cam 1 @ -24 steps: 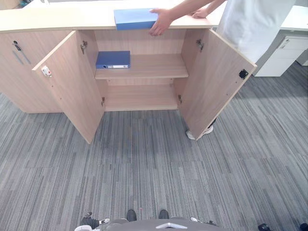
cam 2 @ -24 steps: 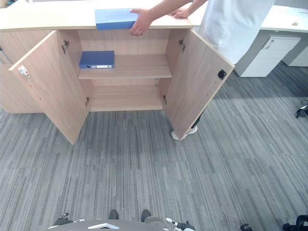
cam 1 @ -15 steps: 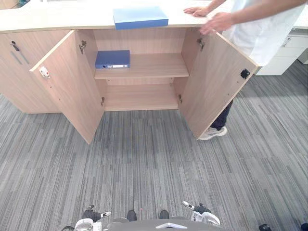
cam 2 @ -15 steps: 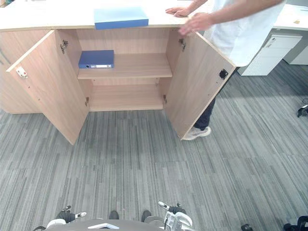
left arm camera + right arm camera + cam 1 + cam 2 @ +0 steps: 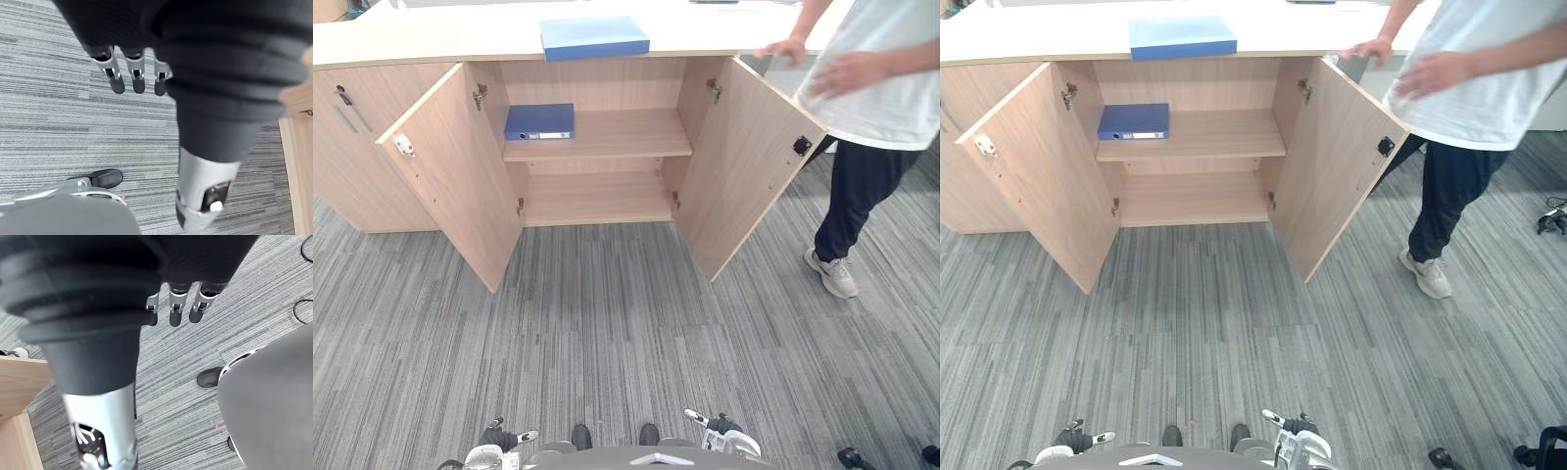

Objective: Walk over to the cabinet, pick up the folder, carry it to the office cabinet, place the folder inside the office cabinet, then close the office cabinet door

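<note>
At the bottom edge of the frame, we are holding our left hand (image 5: 137, 81) and right hand (image 5: 174, 313) low over the grey carpet (image 5: 626, 333), both with fingers hanging straight and slightly apart, gripping nothing. Across the carpet, the cabinet (image 5: 607, 83) is standing with its left door (image 5: 460, 186) and right door (image 5: 744, 166) wide open toward us. Inside, a dark blue folder (image 5: 540, 121) is lying flat at the left end of the upper shelf (image 5: 626, 137). On the cabinet's top, at the upper middle, the light blue folder (image 5: 594, 36) is lying flat, well apart from both our hands. At the upper right, a person (image 5: 881, 88) in a white shirt is standing beside the right door, both hands off the cabinet top.
</note>
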